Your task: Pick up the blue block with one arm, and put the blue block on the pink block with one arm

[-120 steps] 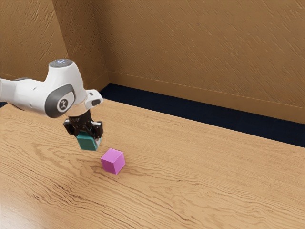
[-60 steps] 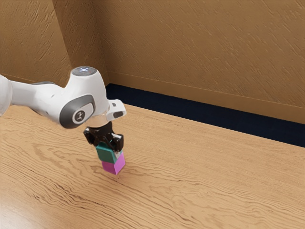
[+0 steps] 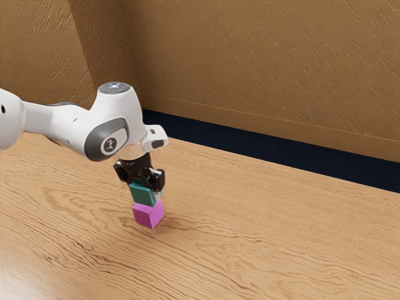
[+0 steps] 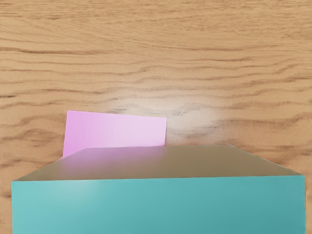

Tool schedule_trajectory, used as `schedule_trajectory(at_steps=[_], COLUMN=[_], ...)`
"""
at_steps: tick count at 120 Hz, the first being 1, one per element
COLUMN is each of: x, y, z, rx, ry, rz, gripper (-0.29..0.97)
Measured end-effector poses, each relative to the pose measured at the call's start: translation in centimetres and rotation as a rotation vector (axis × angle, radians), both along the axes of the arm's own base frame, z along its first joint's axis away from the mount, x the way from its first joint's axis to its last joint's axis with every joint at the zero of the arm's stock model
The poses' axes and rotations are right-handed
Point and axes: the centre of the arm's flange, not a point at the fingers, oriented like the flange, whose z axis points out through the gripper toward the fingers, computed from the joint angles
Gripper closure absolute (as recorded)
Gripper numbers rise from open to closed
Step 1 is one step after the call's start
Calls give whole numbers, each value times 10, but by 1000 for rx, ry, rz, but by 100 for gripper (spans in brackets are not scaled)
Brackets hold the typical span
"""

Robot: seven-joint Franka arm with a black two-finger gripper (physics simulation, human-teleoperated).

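Note:
The blue-green block [image 3: 144, 193] is held in my black gripper [image 3: 145, 187], whose fingers are shut on its sides. It hangs directly over the pink block [image 3: 149, 214], which rests on the wooden table [image 3: 262, 237]; I cannot tell whether the two blocks touch. In the wrist view the teal block [image 4: 156, 195] looms large just under my hand, and part of the pink block [image 4: 114, 131] shows beyond it on the table.
Brown walls stand behind the table, with a dark blue floor strip [image 3: 281, 150] between the table's far edge and the wall. My white arm [image 3: 69, 128] reaches in from the exterior view's left.
My gripper carried the blue block to the exterior view's right, from beside the pink block to directly above it, then settled a little over it.

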Motion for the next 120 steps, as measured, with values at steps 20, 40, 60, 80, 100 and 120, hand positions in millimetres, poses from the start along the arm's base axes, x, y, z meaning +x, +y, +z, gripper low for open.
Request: schedule_trajectory(at_steps=[20,40,60,80,100,120], x=[1,11,19,19,19,20], y=[21,34,29,26,28,29], z=[-6,-28,-36,-36,-35,-34], rx=[-3,-18,-25,-32,-34,-35], ry=[14,51,59,54,47,44], rz=[-7,-13,-48,-66,-73,-82], gripper=[31,31,33,33,33,33])
